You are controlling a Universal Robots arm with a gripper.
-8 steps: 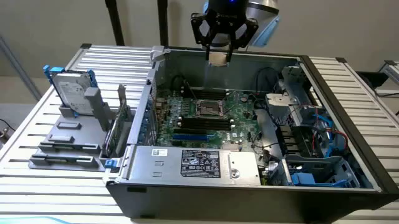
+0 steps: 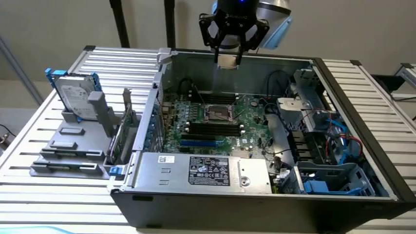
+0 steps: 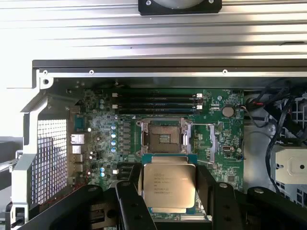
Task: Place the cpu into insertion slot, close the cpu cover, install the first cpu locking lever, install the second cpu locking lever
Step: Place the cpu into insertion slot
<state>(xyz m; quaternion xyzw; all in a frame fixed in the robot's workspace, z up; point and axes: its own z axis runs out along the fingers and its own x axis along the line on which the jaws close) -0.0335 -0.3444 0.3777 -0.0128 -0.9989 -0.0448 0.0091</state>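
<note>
1. The cpu [image 3: 169, 186] has a dull silver-beige top with fine dark print, and a green rim shows around it.
2. The tool [image 2: 228, 59] is black.
3. The motherboard [image 3: 225, 139] is green; its memory sticks [image 3: 156, 101] are black.
4. The socket [image 3: 163, 136] has a dark brownish bed inside a silvery frame.
5. The case [image 2: 260, 214] is dark grey outside and bare grey metal inside; its grille [image 3: 50, 153] shows a fine grid of holes.
6. The power supply [image 2: 208, 170] is silvery with a black label in white print.
7. The table [image 2: 377, 97] is whitish grey, ribbed in parallel stripes.
8. The hard drive [image 2: 73, 95] is silver with a white label, in a blue bracket.
9. The cables [image 2: 338, 131] are mostly black, with some red and blue.
</note>
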